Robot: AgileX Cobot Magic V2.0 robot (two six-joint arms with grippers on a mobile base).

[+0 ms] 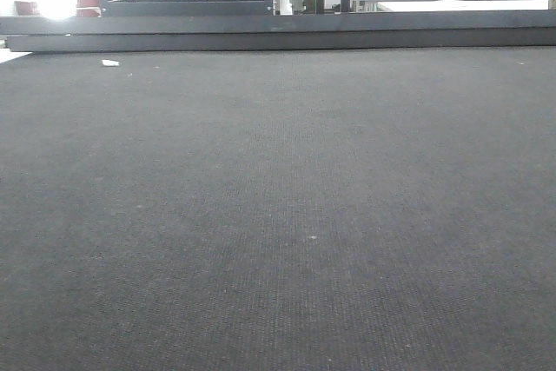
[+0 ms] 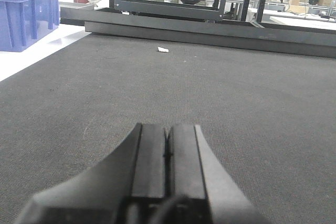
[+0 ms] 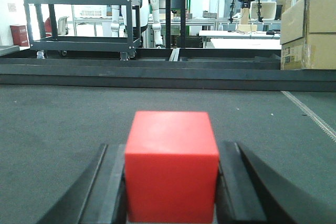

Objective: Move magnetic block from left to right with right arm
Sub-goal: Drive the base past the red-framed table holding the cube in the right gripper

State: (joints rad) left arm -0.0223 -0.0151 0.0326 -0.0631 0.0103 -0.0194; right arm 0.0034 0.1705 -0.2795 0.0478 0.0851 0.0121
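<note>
At lower centre of the right wrist view, right gripper (image 3: 170, 182) clamps the magnetic block (image 3: 170, 163); left gripper (image 2: 168, 129) clenched over dark mat (image 2: 252, 93).

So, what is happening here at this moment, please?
The right gripper is closed on the magnetic block, a small red cube, with one finger against each side. The cube is lifted off the dark mat. The left gripper is shut, holds nothing and hangs low over the mat. The front view shows neither arm nor the cube.
</note>
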